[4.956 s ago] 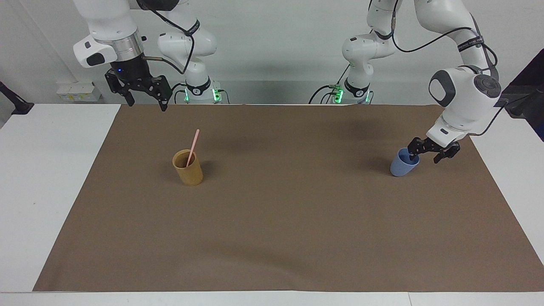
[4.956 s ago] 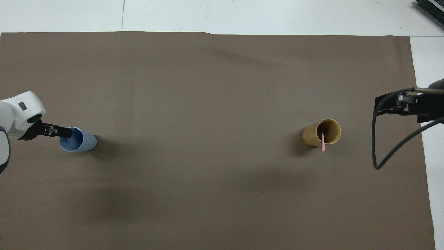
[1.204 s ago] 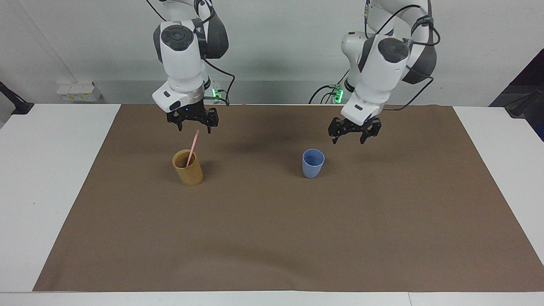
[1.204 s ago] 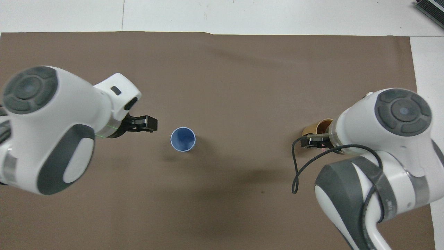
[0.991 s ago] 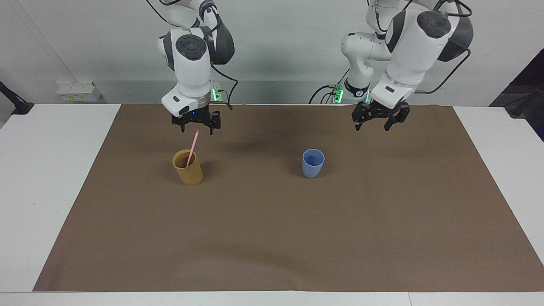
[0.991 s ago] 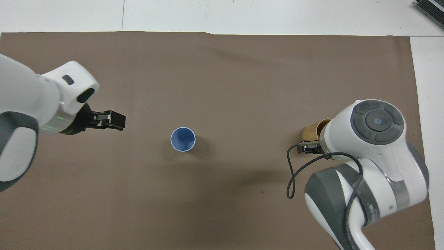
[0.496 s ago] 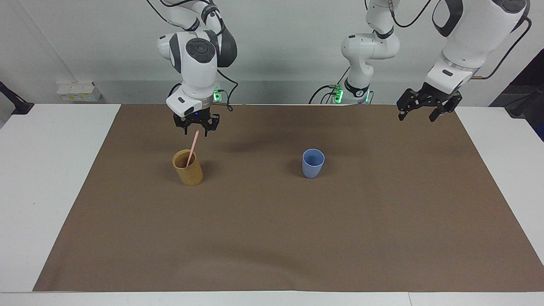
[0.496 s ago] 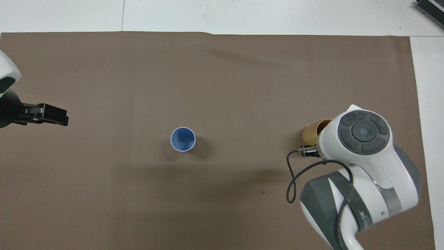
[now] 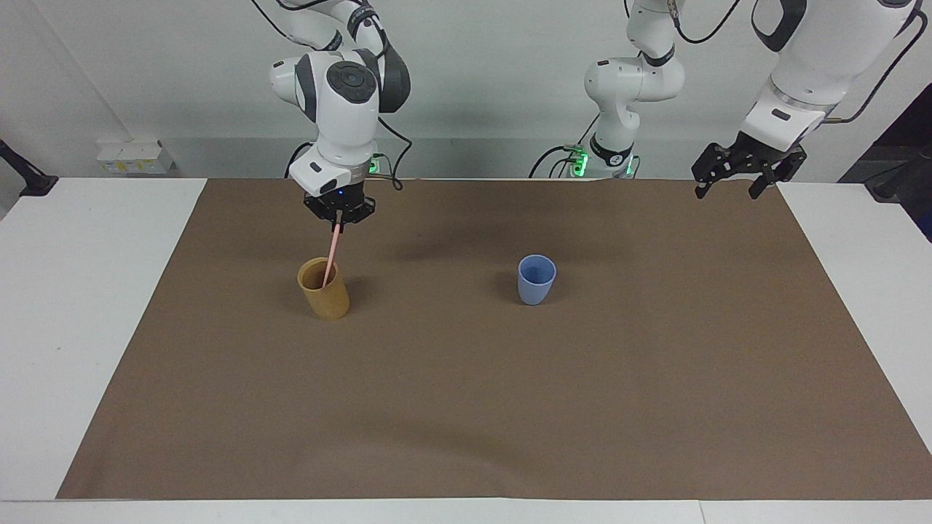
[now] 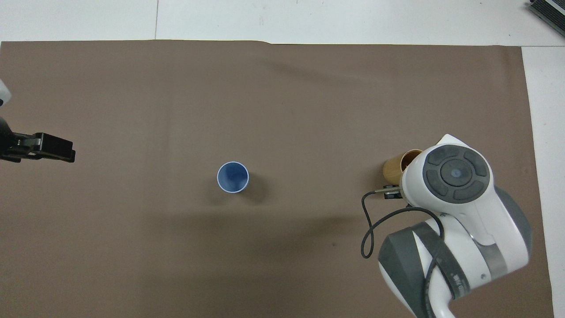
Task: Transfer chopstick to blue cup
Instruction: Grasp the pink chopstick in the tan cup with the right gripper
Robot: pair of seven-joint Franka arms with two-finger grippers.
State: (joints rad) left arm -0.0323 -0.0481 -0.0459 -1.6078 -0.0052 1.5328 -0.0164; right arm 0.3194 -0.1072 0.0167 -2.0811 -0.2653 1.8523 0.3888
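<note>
— Did you catch that? The right claw [image 9: 336,220] was hanging spread over the tan cup [image 9: 323,288] a second ago. Now it has come down and pinched shut on the top end of the chopstick [image 9: 330,255].

— So it has it?

— Looks that way. The fingertips meet right at the pink tip. The lower end is still standing in the tan cup, toward the right arm's end of the table, leaning a little.

— And the blue cup [image 9: 536,279]?

— Upright and empty on the brown mat [image 9: 466,407], about the middle of the table, well apart from the tan one. Nothing near it.

— The other arm?

— The left claw [image 9: 748,169] has swung away, up over the mat's edge at its own end. Its jaws stand wide open with nothing in them. It's just waiting, I'd say.

— So the grab is done, the carry isn't.

— That's my reading. Next would be a straight lift to clear the tan cup's rim, then across to the blue one. A thin stick held by its tip could swing.
</note>
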